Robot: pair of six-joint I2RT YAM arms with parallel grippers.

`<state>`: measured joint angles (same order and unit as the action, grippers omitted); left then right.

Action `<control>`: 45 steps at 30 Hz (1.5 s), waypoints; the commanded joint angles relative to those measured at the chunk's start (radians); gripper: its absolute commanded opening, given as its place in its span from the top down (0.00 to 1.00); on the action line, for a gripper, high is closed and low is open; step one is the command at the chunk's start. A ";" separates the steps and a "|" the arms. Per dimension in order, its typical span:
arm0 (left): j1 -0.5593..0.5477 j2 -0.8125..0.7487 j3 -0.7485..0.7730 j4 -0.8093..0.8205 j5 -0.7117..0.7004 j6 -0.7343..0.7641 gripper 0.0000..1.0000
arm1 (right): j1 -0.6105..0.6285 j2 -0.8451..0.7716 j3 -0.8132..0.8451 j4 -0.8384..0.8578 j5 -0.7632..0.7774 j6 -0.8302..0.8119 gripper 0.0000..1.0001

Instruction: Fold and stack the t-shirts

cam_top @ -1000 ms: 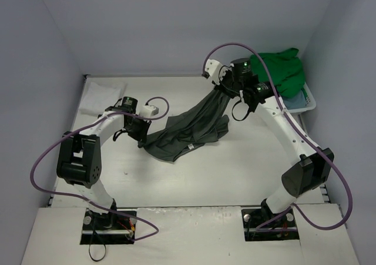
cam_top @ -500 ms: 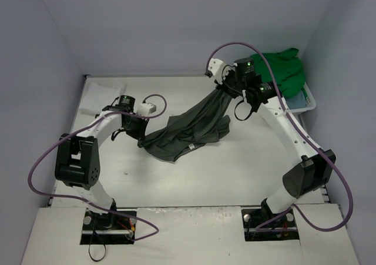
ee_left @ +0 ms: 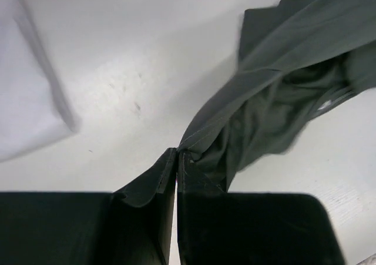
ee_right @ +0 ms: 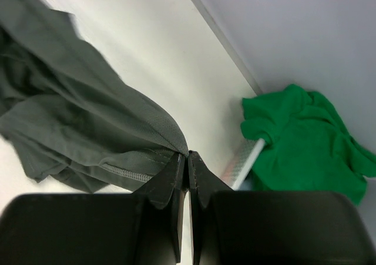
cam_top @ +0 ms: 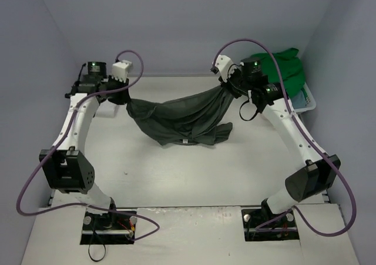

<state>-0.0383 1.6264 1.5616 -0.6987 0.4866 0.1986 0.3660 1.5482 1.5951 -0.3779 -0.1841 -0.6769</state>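
A dark grey-olive t-shirt (cam_top: 182, 118) hangs stretched above the table between both grippers, its lower folds sagging toward the table. My left gripper (cam_top: 126, 98) is raised at the back left and shut on one edge of the shirt; the left wrist view shows the cloth (ee_left: 276, 94) pinched at the tips of this gripper (ee_left: 178, 152). My right gripper (cam_top: 226, 90) is raised at the back right, shut on the opposite edge. In the right wrist view this gripper (ee_right: 188, 154) pinches a hem corner of the shirt (ee_right: 76, 124). A bright green t-shirt (cam_top: 282, 70) lies heaped at the far right.
The green shirt (ee_right: 305, 138) rests on a white plastic basket (cam_top: 308, 102) at the table's right edge. A white cloth (ee_left: 26, 94) lies flat at the back left below the left arm. Grey walls close in the back and sides.
My left gripper shut on the shirt's edge, then lifted it up and toward the back left. The shirt went from hanging from my right gripper down to the table to hanging spread between both grippers.
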 commanded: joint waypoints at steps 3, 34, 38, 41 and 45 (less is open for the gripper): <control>-0.003 -0.131 0.285 -0.140 0.148 -0.074 1.00 | 0.014 -0.141 -0.047 0.044 -0.147 0.114 1.00; 0.123 -0.373 0.940 -0.205 0.561 -0.300 1.00 | 0.106 -0.559 0.063 -0.015 -0.060 0.119 1.00; 0.135 -0.401 0.931 -0.168 0.592 -0.338 1.00 | 0.106 -0.594 0.000 -0.013 -0.029 0.097 1.00; 0.152 -0.418 0.933 -0.170 0.606 -0.344 1.00 | 0.096 -0.623 -0.003 -0.015 -0.011 0.092 1.00; 0.161 -0.456 0.940 -0.159 0.606 -0.357 1.00 | 0.050 -0.662 0.011 -0.024 -0.051 0.114 1.00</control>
<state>0.1116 1.1847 2.4790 -0.9569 1.0664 -0.1238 0.4389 0.9245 1.5833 -0.4778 -0.2283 -0.5755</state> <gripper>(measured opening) 0.003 0.008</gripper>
